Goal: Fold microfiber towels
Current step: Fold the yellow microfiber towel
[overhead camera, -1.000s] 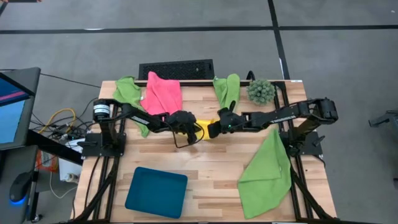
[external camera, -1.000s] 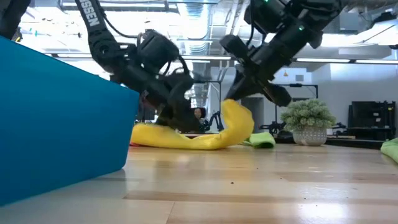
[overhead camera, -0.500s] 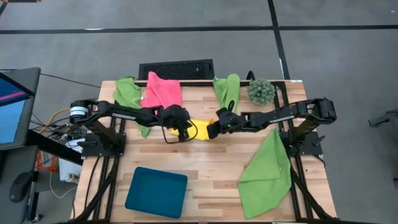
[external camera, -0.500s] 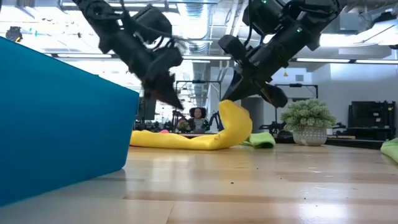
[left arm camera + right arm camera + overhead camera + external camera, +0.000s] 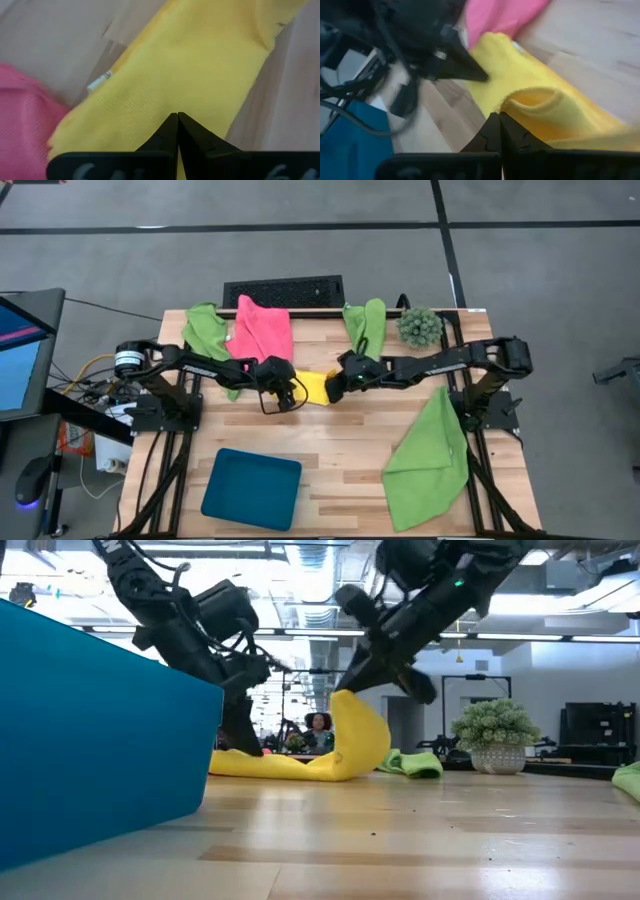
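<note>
Both arms meet at the centre of the light wooden slat table (image 5: pixel 340 450), approx. mid-width, toward the far half. Between them lies the soft yellow microfiber towel (image 5: pixel 314 387), a long rumpled strip flat on the wood at its left end and raised in a hump at its right end. Right gripper (image 5: pixel 334 387): fingers closed on the raised right edge of the yellow towel — in the low view the pinched cloth (image 5: pixel 345 735) hangs curled beneath the claw, clear of the table at that end. Left gripper (image 5: pixel 287 393): fingers fully closed, pressed together with no cloth visible between them; the tips point down at the towel's left end, and contact cannot be confirmed. The left wrist view shows the closed tips over yellow fabric, w/ a small white tag (image 5: pixel 100 81) near the cloth edge. The limp hot pink microfiber towel (image 5: pixel 262 330) lies just behind the left gripper, beside a crumpled lime green towel (image 5: pixel 208 330) at the far-left edge. Another lime green towel (image 5: pixel 366 323) sits at the far edge near the small spiky green plant (image 5: pixel 419 326). A large lime green cloth (image 5: pixel 430 455) is spread at the near right; the dark teal rectangular tray (image 5: pixel 251 487) rests near left.
</note>
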Available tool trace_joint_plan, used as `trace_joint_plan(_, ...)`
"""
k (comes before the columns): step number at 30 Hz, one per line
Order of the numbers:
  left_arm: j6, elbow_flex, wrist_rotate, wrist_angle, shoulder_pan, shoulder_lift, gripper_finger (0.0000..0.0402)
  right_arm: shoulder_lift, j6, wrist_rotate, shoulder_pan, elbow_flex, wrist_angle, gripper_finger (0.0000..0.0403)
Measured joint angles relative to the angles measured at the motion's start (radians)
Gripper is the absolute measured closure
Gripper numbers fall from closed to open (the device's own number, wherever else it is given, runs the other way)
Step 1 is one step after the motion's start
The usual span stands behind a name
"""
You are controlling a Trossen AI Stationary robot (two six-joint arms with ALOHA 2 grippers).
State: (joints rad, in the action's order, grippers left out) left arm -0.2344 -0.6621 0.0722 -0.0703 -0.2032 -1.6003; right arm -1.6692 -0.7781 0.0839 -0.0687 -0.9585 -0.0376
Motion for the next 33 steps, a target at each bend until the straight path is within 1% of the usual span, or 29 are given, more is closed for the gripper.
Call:
trace_joint_plan(3, -0.004, 0.000, -0.004, -0.035, 0.000, -0.025, 0.0401, -0.057, 0.035, -0.017, 0.001, -0.048, 0.004, 0.0393)
trace_joint_plan(7, -0.004, -0.001, -0.008, -0.088, 0.000, -0.041, 0.0401, -0.091, 0.088, -0.054, 0.000, -0.117, 0.005, 0.0393)
trace_joint_plan(10, -0.005, -0.001, -0.007, -0.128, 0.000, -0.058, 0.0401, -0.114, 0.121, -0.061, -0.006, -0.163, 0.002, 0.0393)
trace_joint_plan(11, -0.005, 0.001, -0.008, -0.125, 0.000, -0.060, 0.0401, -0.117, 0.129, -0.063, -0.009, -0.171, 0.016, 0.0393)
trace_joint_plan(13, -0.009, -0.003, -0.010, -0.174, 0.000, -0.083, 0.0401, -0.121, 0.146, -0.077, -0.016, -0.191, 0.038, 0.0393)
trace_joint_plan(18, -0.035, -0.014, -0.040, -0.171, 0.000, -0.092, 0.0401, -0.119, 0.160, -0.082, -0.026, -0.195, 0.064, 0.0393)
trace_joint_plan(22, -0.038, -0.049, -0.068, -0.066, -0.001, 0.006, 0.0401, -0.119, 0.161, -0.086, -0.034, -0.196, 0.060, 0.0391)
trace_joint_plan(27, -0.002, -0.072, -0.057, 0.165, -0.002, 0.185, 0.0401, -0.119, 0.176, -0.086, -0.030, -0.196, 0.056, 0.0391)
trace_joint_plan(30, 0.010, -0.071, 0.015, 0.329, 0.000, 0.280, 0.0401, -0.119, 0.185, -0.087, -0.030, -0.196, 0.051, 0.0391)
trace_joint_plan(31, 0.009, -0.055, 0.045, 0.362, 0.000, 0.303, 0.0401, -0.119, 0.190, -0.087, -0.030, -0.196, 0.050, 0.0391)
trace_joint_plan(33, -0.010, -0.004, 0.064, 0.332, -0.001, 0.331, 0.0401, -0.119, 0.205, -0.086, -0.030, -0.196, 0.043, 0.0391)
